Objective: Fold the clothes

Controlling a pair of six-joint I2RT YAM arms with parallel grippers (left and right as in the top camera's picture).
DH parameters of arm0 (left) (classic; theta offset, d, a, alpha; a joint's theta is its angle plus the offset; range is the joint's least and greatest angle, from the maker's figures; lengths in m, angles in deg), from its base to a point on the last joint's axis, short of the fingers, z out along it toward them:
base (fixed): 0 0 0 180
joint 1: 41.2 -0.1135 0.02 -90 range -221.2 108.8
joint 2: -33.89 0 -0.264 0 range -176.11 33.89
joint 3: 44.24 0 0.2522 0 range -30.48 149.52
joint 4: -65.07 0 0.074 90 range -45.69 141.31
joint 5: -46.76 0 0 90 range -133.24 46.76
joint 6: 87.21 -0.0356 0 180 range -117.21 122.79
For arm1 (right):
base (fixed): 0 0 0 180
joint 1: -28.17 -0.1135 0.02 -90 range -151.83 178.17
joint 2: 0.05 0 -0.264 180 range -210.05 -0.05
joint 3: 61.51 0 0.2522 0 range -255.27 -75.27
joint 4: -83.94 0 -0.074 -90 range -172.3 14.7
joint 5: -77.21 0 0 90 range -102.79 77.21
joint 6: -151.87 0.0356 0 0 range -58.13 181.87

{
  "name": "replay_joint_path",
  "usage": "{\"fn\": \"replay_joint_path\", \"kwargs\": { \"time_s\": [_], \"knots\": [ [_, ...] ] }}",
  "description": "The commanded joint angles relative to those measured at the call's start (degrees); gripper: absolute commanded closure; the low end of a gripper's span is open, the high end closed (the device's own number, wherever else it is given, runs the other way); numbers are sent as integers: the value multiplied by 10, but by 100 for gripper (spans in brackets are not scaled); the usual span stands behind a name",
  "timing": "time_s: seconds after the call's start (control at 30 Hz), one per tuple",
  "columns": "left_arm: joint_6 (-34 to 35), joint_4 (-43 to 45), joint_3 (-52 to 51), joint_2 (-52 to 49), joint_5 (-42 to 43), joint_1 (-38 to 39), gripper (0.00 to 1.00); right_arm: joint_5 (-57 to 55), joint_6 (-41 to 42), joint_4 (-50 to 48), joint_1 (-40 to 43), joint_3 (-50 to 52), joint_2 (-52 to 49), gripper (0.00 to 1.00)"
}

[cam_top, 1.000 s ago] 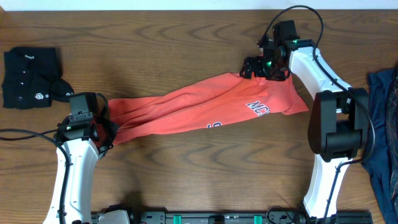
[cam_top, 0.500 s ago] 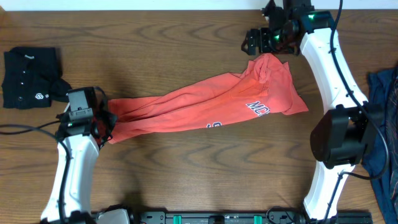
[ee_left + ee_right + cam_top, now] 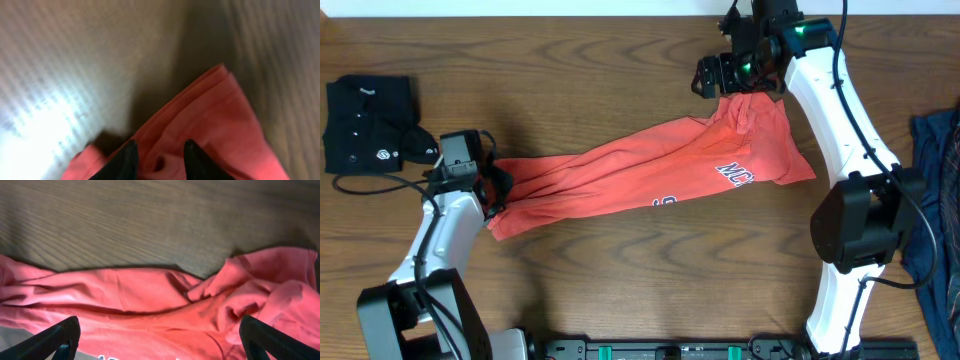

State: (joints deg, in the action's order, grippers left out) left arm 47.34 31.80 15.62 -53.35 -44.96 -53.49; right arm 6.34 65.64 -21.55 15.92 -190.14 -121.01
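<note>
- Now the coral T-shirt [image 3: 640, 175] is lying on the desk [image 3: 600, 60] as one long band, running from lower left to upper right.
- The left tool [image 3: 159, 159] is sitting at the lower-left end. Its fingers are standing slightly apart with cloth between them, so I am judging it released.
- The right tool [image 3: 713, 78] is hanging wide open just over the upper-right end, grasping nothing.
- Each arm is being nearer to its own end.
- No container is showing; a black shirt [image 3: 370, 125] and a dark blue garment [image 3: 938, 200] are lying well apart.
</note>
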Motion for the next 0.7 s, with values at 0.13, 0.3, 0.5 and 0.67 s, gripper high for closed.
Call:
{"fn": "replay_joint_path", "kwargs": {
  "time_s": [0.13,0.3,0.5,0.67],
  "knots": [
    [-28,12,14,1,48,-3,80,-11,-10,18,-6,-10,5,1],
    [-45,-38,42,26,94,-1,85,-14,-13,19,-6,-13,13,1],
    [-51,-137,52,99,101,-1,76,-20,-21,19,-6,-14,25,1],
    [-51,-239,51,124,101,-1,58,-25,-22,24,-6,-14,28,1]
  ]
}}
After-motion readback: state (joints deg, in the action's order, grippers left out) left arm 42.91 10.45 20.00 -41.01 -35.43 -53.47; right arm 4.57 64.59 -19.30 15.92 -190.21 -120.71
